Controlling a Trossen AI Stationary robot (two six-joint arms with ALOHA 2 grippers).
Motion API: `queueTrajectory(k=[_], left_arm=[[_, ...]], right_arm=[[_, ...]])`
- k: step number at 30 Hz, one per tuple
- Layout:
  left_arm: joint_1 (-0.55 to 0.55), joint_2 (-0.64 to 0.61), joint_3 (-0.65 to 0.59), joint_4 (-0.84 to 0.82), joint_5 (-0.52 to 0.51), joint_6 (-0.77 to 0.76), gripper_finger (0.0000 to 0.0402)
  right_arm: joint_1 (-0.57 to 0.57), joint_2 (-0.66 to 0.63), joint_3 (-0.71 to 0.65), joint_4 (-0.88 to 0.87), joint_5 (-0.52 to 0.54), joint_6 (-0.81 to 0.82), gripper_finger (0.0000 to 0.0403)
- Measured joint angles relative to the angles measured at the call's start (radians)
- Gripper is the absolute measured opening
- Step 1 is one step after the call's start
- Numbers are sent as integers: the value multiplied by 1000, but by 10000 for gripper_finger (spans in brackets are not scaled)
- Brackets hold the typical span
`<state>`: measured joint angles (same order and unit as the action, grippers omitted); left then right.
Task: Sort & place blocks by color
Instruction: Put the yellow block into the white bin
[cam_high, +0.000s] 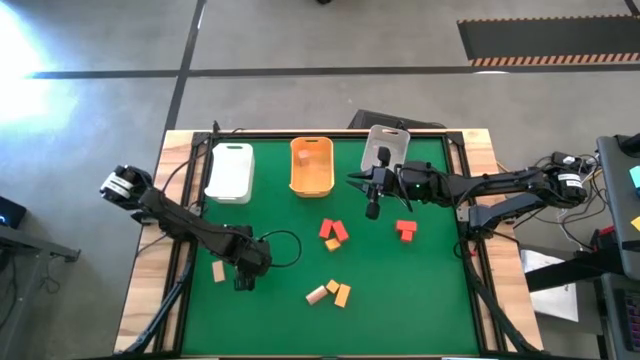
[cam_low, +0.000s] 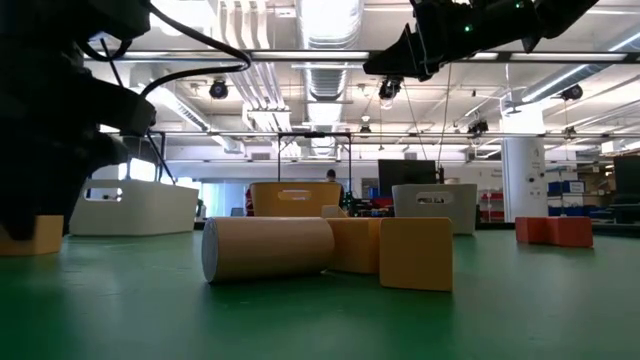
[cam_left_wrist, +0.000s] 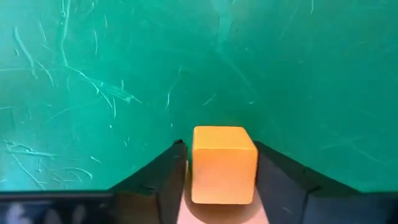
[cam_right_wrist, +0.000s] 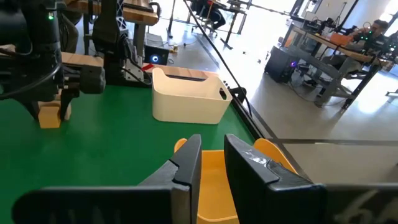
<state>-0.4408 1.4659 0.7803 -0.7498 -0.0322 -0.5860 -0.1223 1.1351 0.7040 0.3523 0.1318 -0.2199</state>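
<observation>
We see the left gripper (cam_high: 244, 283) low over the green mat (cam_high: 400, 290) at its near left, its jaws closed on a yellow-orange cube (cam_left_wrist: 224, 163) that sits squarely between the two fingers (cam_left_wrist: 165, 180) in the left wrist view. Just to its left a pale tan block (cam_high: 218, 271) lies on the mat.

The right gripper (cam_high: 372, 210) hangs well above the mat at the far middle, between the orange bin (cam_high: 311, 165) and the grey bin (cam_high: 386, 146). Its jaws stand narrow with a small gap and nothing between them, and its wrist view looks down into the orange bin, with the white bin (cam_right_wrist: 189, 95) beyond.

We count the other blocks loose on the mat: a cluster of red and yellow-orange blocks (cam_high: 334, 234) at the centre, a pair of red blocks (cam_high: 405, 231) to the right of it, and a near group (cam_high: 330, 292) made of a tan cylinder and two yellow-orange blocks. One small reddish block (cam_high: 307, 156) appears to lie inside the orange bin.
</observation>
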Motion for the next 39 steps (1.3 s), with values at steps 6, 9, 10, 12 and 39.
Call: queueTrajectory(k=[6, 9, 10, 12, 39], left_arm=[[0, -3, 2, -1, 1, 3, 116], [3, -9, 22, -2, 2, 20, 116], [7, -10, 36, -2, 3, 37, 116], [17, -12, 74, 0, 2, 93, 116], [1247, -197, 209, -235, -216, 782, 116]], right_arm=[[0, 0, 0, 0, 0, 0, 61], [0, 0, 0, 0, 0, 0, 59], [0, 0, 0, 0, 0, 0, 59], [0, 0, 0, 0, 0, 0, 59], [-1, 0, 0, -5, 2, -2, 57]])
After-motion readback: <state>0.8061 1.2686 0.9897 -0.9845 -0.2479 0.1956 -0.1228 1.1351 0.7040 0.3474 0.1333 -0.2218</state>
